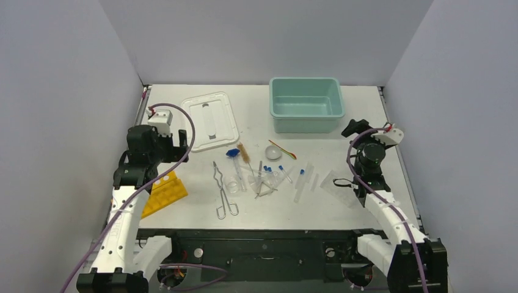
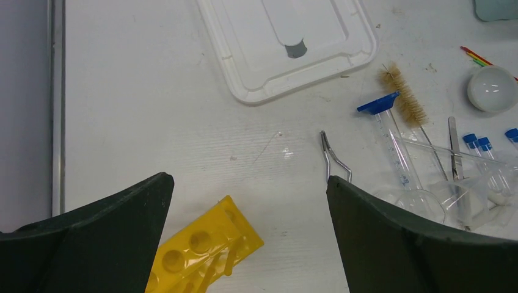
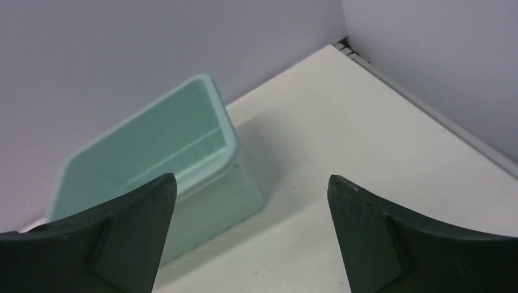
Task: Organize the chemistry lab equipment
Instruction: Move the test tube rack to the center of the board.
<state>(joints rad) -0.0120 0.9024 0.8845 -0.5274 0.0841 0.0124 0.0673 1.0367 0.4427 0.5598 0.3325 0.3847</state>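
The chemistry lab equipment lies scattered across the middle of the table. Metal tongs [image 1: 224, 194] [image 2: 335, 160], a tan brush [image 1: 245, 152] [image 2: 403, 101], a round dish [image 1: 274, 151] [image 2: 492, 88], blue-capped vials [image 1: 269, 171] [image 2: 476, 143] and clear glass tubes [image 1: 300, 186] lie there. A yellow holed rack [image 1: 164, 193] [image 2: 204, 250] rests at the left. My left gripper [image 1: 181, 140] [image 2: 247, 183] hovers open above the rack's far end, holding nothing. Near the tub's right corner my right gripper [image 1: 354, 127] [image 3: 251, 183] is open and empty.
A teal tub [image 1: 305, 104] [image 3: 165, 152] stands at the back right, with nothing showing inside. A white lid [image 1: 211, 119] [image 2: 287, 43] lies flat at the back left. Grey walls close in the table on three sides.
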